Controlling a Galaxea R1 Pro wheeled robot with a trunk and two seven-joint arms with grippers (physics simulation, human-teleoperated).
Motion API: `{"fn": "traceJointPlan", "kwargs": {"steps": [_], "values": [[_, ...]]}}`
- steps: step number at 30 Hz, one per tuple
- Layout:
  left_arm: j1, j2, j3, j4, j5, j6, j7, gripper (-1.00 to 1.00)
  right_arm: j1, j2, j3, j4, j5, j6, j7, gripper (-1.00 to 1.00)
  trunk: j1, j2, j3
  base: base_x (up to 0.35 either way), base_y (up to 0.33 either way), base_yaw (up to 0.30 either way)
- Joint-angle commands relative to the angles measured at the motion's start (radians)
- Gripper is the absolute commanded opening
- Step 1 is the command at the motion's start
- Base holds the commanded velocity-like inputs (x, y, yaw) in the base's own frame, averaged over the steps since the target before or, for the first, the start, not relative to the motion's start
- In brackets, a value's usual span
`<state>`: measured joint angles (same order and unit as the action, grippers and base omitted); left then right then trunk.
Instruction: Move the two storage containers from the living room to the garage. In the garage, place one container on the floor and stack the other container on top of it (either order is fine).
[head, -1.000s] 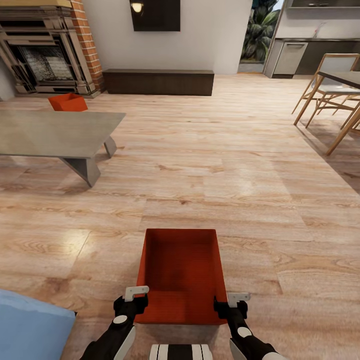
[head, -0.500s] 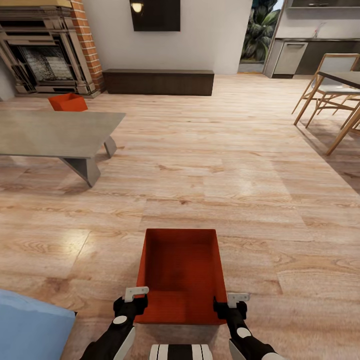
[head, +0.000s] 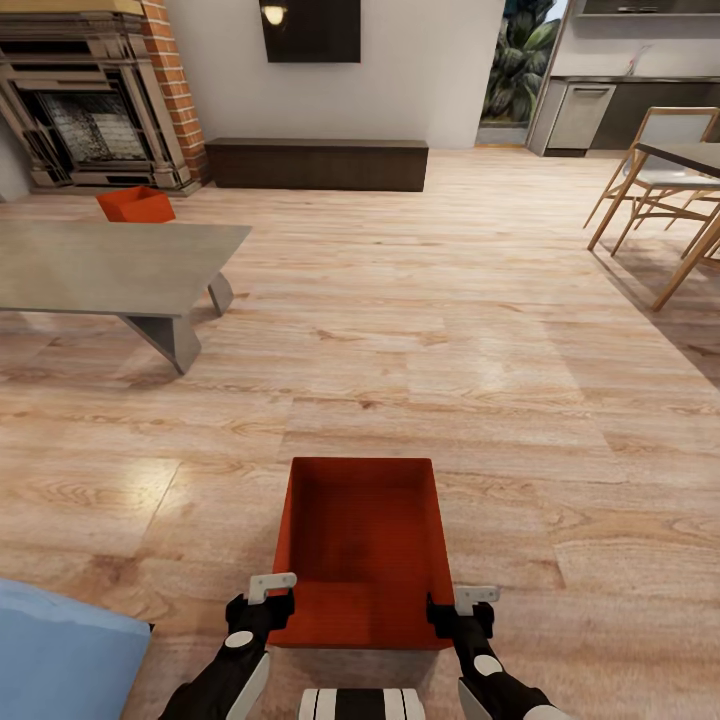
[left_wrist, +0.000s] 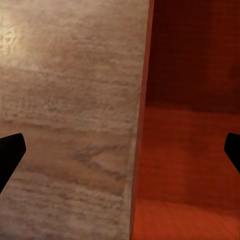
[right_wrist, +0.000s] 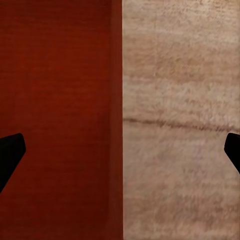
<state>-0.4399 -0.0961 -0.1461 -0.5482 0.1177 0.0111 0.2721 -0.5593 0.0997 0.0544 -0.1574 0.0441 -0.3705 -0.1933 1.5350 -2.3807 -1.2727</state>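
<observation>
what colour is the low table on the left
Plain grey, top and legs alike; the head view shows it best.

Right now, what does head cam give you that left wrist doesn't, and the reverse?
Head view alone: the second storage container on the wood floor by the brick fireplace, the grey table, the dark bench, and the right gripper at the near bin's right wall.

Left wrist view alone: a close look at the bin's left wall edge standing between the open fingers, one outside it, one inside.

Both: the near storage container, the plank floor beside it, and the left gripper at its left wall.
</observation>
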Motion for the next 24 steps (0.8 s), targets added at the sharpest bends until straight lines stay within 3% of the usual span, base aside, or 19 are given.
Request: {"fn": "traceJointPlan", "kwargs": {"steps": [1,4,5,9,10,11,24], "values": [[0.0,0.001,-0.008,-0.001,0.011,0.001,0.009,1.0,-0.001,0.0,0.006,0.001,0.004,-0.001,-0.009,1.0,0.0,0.0,-0.001,0.0,0.0,0.0],[0.0,0.001,-0.008,-0.001,0.011,0.001,0.009,1.0,-0.001,0.0,0.006,0.001,0.004,-0.001,-0.01,1.0,0.0,0.0,-0.001,0.0,0.0,0.0],[0.0,0.001,-0.008,-0.001,0.011,0.002,0.008,-1.0,-0.001,0.0,0.006,0.001,0.004,-0.001,-0.01,-1.0,0.0,0.0,-0.001,0.0,0.0,0.0],[0.0,0.001,-0.009,-0.003,0.011,0.021,0.007,-1.0,-0.001,0.0,0.01,0.001,0.004,-0.001,-0.011,-1.0,0.0,0.0,-0.001,0.0,0.0,0.0],[0.0,0.001,-0.01,-0.003,0.014,0.026,0.004,-1.0,-0.001,0.0,0.034,0.001,0.012,-0.001,-0.008,-1.0,0.0,0.0,-0.001,0.0,0.0,0.0],[0.0,0.001,-0.009,-0.005,0.01,0.035,0.007,-1.0,-0.001,0.0,0.005,0.001,0.004,-0.001,-0.011,-1.0,0.0,0.0,-0.001,0.0,0.0,0.0],[0.0,0.0,-0.008,-0.021,0.008,0.039,0.006,-1.0,-0.001,0.0,0.005,0.001,0.004,-0.001,-0.011,-1.0,0.0,0.0,-0.001,0.0,0.0,0.0]]}}
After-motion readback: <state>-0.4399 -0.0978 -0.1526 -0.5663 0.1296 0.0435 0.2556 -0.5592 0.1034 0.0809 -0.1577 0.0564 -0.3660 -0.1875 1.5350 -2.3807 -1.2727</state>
